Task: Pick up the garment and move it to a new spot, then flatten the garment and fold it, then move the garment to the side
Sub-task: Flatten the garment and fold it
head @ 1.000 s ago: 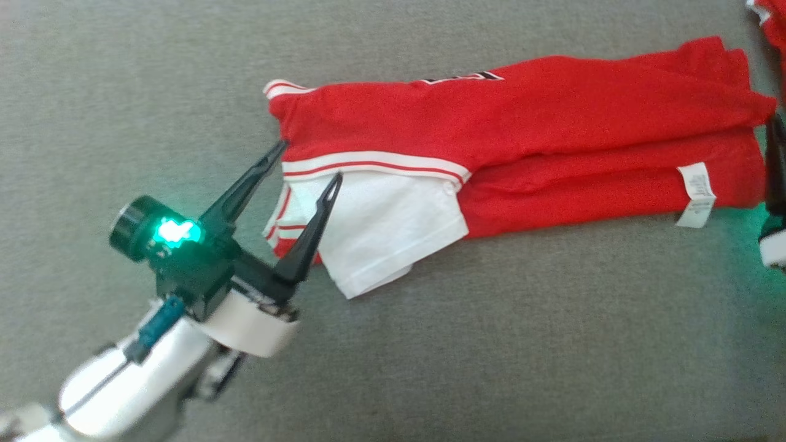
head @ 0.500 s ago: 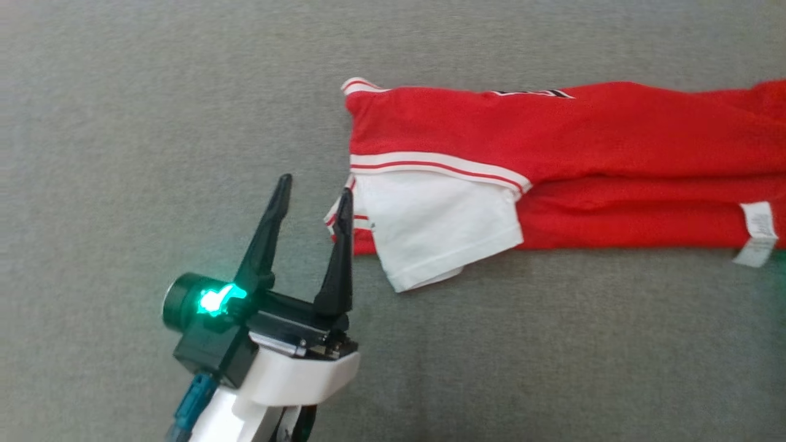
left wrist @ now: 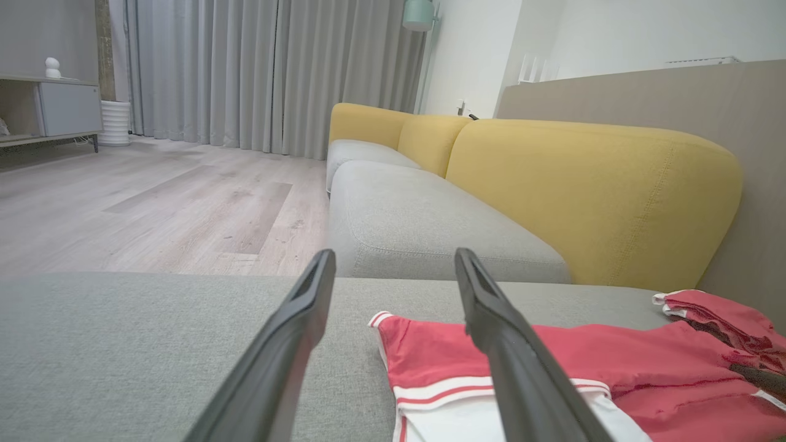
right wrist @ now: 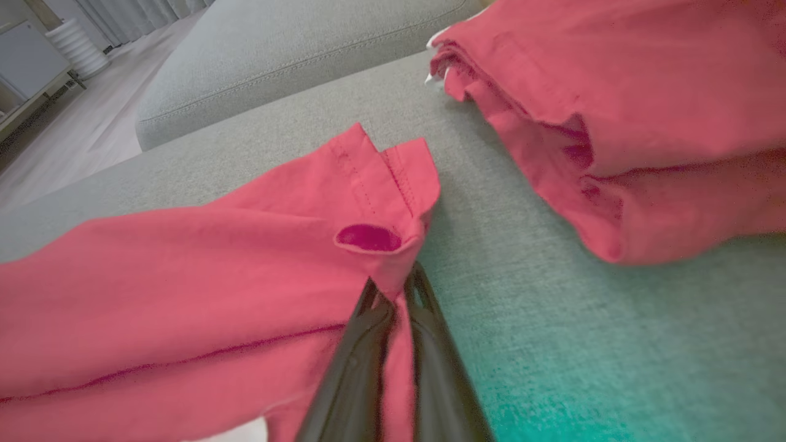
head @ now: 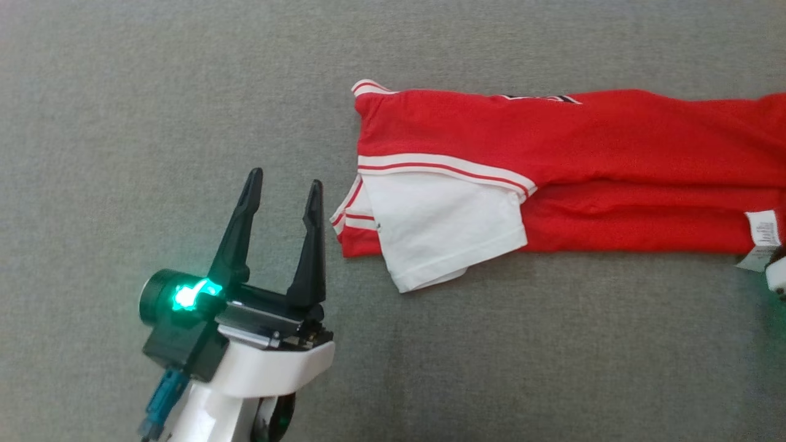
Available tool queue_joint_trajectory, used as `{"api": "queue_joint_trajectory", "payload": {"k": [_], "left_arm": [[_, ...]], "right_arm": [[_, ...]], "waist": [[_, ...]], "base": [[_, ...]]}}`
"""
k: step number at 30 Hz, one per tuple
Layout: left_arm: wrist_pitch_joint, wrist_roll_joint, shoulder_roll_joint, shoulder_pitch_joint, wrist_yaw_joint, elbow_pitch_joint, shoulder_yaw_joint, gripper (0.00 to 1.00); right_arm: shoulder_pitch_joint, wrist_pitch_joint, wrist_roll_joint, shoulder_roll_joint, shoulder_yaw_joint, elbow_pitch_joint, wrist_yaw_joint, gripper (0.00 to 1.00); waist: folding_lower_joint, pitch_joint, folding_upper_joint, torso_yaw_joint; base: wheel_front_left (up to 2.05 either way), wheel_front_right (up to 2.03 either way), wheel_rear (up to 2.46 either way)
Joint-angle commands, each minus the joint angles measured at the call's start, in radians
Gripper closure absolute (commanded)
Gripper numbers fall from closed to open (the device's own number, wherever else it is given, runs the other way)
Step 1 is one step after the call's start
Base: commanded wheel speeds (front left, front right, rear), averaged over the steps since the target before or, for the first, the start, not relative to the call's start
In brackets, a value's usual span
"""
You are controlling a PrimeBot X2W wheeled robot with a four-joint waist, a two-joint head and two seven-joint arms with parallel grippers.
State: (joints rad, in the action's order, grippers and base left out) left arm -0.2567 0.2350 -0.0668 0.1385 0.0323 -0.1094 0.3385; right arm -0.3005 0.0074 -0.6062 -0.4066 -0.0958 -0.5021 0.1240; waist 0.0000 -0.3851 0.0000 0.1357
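Looking down on a garment (head: 552, 159), red, folded long, flat on the grey cushion (head: 184, 92). Pinching its hem tight with the right tool (right wrist: 395, 288); holding the left tool (head: 284, 180) spread wide just beside the white sleeve (head: 442, 227), not touching. Can't read the white label (head: 761, 228) or the black print (head: 543, 97): too small.

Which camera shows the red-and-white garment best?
Head view: the red-and-white garment lies stretched over the grey cushion, nearly whole. Left wrist view catches its sleeve end side-on; right wrist view, its hem pinched in the jaws of the right gripper.
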Motion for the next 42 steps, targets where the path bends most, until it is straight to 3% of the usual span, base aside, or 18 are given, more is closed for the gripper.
{"api": "queue_joint_trajectory", "payload": {"k": [1,8,12,18,23,27,34,35,36,39,42], "left_arm": [[-0.005,-0.013,0.006,-0.002,0.009,-0.029,-0.045,0.00],[-0.005,-0.031,0.015,-0.008,0.039,-0.025,-0.081,0.00],[-0.005,-0.037,0.016,-0.004,0.049,-0.023,-0.103,0.00],[-0.005,-0.022,0.016,0.010,0.053,-0.016,-0.106,0.00],[-0.005,-0.013,0.016,0.019,0.053,-0.009,-0.093,0.00],[-0.005,-0.002,0.016,0.028,0.054,0.002,-0.079,0.00],[-0.005,0.023,0.016,0.041,0.047,0.014,-0.055,0.00],[-0.005,0.027,0.017,0.041,0.045,0.015,-0.055,0.00],[-0.005,0.031,0.017,0.040,0.043,0.015,-0.055,0.00],[-0.005,0.040,0.017,0.038,0.039,0.022,-0.051,0.00],[-0.005,0.049,0.017,0.030,0.034,0.025,-0.053,0.00]], "right_arm": [[0.036,-0.012,0.000,-0.029,0.007,0.040,0.007,1.00],[0.038,0.051,-0.012,-0.151,-0.106,0.195,0.007,1.00],[0.021,0.148,-0.038,-0.171,-0.124,0.362,0.007,1.00],[-0.019,0.287,-0.088,-0.075,-0.043,0.652,0.007,1.00],[-0.055,0.353,-0.063,0.020,0.066,0.755,0.007,1.00],[-0.084,0.389,-0.023,0.119,0.214,0.765,0.007,1.00],[-0.101,0.389,0.012,0.221,0.447,0.633,0.007,1.00],[-0.099,0.376,0.018,0.236,0.468,0.607,0.007,0.82],[-0.099,0.357,0.029,0.249,0.484,0.583,0.007,0.00],[-0.097,0.282,0.020,0.296,0.520,0.535,0.007,0.00],[-0.094,0.205,-0.001,0.299,0.519,0.539,0.007,0.00]], "waist": [[0.0000,0.006,0.0000,-0.011],[0.0000,0.009,0.0000,-0.051],[0.0000,0.003,0.0000,-0.070],[0.0000,0.000,0.0000,-0.079],[0.0000,-0.001,0.0000,-0.070],[0.0000,-0.002,0.0000,-0.048],[0.0000,-0.007,0.0000,0.011],[0.0000,-0.006,0.0000,0.018],[0.0000,-0.006,0.0000,0.023],[0.0000,0.003,0.0000,0.036],[0.0000,0.028,0.0000,0.036]], "base": [[0.00,0.00,0.00],[0.00,0.00,0.00],[0.00,0.00,0.00],[0.00,0.00,0.00],[0.00,0.00,0.00],[0.00,0.00,0.00],[0.00,0.00,0.00],[0.00,0.00,0.00],[0.00,0.00,0.00],[0.00,0.00,0.00],[0.00,0.00,0.00]]}}
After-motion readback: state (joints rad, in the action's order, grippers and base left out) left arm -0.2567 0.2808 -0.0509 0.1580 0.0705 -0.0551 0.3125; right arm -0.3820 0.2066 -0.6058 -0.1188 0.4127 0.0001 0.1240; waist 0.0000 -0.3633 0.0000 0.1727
